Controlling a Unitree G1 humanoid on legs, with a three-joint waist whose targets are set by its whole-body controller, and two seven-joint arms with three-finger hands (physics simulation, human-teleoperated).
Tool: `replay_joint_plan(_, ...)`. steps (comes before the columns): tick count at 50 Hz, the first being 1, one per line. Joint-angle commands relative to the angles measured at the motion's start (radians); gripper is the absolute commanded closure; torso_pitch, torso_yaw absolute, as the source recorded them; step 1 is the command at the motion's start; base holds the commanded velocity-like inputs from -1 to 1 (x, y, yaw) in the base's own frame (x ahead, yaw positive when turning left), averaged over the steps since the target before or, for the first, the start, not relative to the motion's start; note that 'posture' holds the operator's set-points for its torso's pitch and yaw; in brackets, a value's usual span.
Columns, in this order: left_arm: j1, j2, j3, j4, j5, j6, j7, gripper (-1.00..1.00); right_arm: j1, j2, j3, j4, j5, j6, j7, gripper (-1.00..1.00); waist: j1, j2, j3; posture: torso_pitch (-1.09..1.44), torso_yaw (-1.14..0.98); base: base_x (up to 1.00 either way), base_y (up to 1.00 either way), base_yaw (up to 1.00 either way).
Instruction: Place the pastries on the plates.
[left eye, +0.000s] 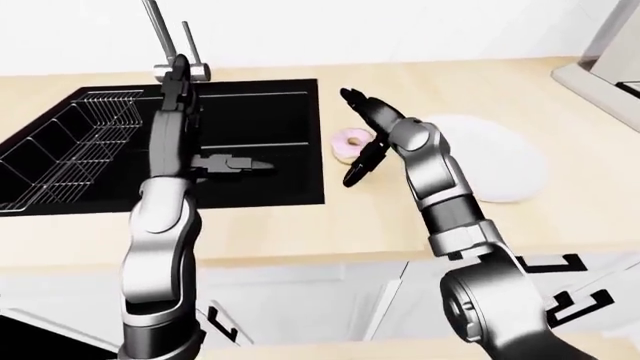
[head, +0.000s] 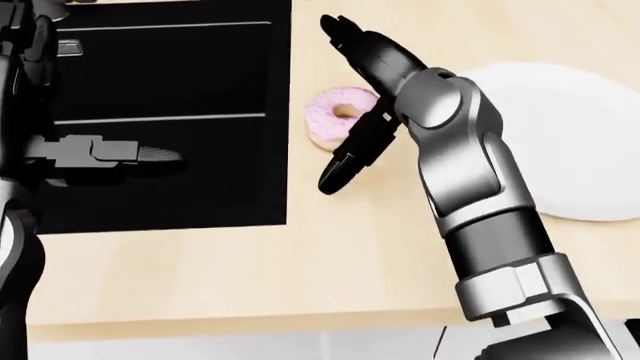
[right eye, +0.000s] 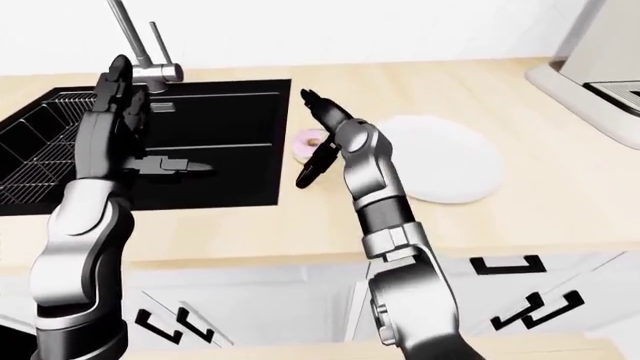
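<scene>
A pink-frosted donut (head: 336, 115) lies on the wooden counter between the black sink (head: 170, 82) and a white plate (head: 565, 139). My right hand (head: 340, 105) is open just above and right of the donut, fingers spread: one finger (head: 345, 161) points down-left past it, the others (head: 345, 41) point up. It does not hold the donut. My left hand (left eye: 205, 120) is open and empty over the sink, one finger (left eye: 240, 163) pointing right. Only one plate and one pastry show.
A wire rack (left eye: 70, 142) sits in the sink's left part and a faucet (left eye: 170, 45) stands above it. A grey appliance (left eye: 610, 67) is at the top right of the counter. White cabinet fronts (left eye: 330, 300) run below the counter edge.
</scene>
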Motion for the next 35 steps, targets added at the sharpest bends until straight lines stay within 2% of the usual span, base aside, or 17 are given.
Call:
replay_joint_plan(1,-0.029,0.009,0.007,-0.034,0.002,-0.029,0.004,-1.00,-0.040,-0.008,-0.004,-0.037,0.000,-0.028,-0.020,-1.00,-0.001,0.003,-0.030,0.00,0.00,0.00,0.00,0.00)
replay_joint_plan(10,-0.026,0.008,0.006,-0.037,0.003,-0.027,0.003,-1.00,-0.040,-0.013,-0.002,-0.016,-0.013,-0.045,-0.023,-0.69,0.001,0.001,-0.029,0.00,0.00,0.00,0.00,0.00)
replay_joint_plan(27,-0.036,0.022,0.016,-0.064,-0.002,0.002,0.001,-1.00,-0.029,-0.018,0.002,-0.053,-0.051,-0.036,0.014,-0.35,0.002,-0.001,-0.024,0.00,0.00,0.00,0.00,0.00)
replay_joint_plan(35,-0.031,0.029,0.025,-0.080,-0.006,0.012,0.001,-1.00,-0.014,-0.018,-0.001,-0.088,-0.066,-0.038,0.023,-0.03,0.002,-0.001,-0.022,0.00,0.00,0.00,0.00,0.00)
